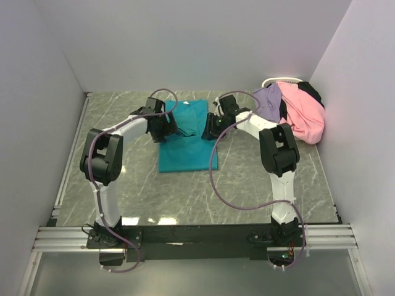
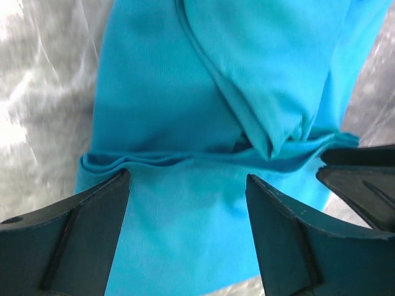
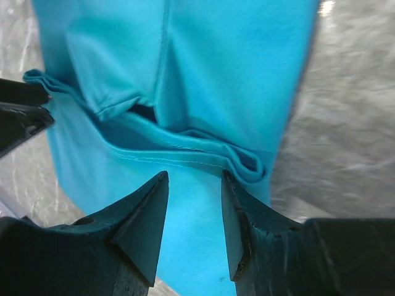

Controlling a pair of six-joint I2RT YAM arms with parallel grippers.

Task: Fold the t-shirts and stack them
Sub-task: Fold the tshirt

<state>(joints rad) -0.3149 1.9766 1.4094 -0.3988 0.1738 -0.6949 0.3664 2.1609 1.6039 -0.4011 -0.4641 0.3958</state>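
The teal t-shirt (image 1: 185, 148) lies in the middle of the marble tabletop (image 1: 259, 185), with its near part doubled over. I judge it to be light, soft knit cloth that sags and slips easily, so I would pinch the thick folded edge (image 3: 185, 145) at both ends. My left claw (image 2: 188, 185) stands wide apart above it and the right claw (image 3: 194, 182) half apart; neither grips anything. The pink, lavender and black shirts (image 1: 296, 111) lie heaped at the far right.
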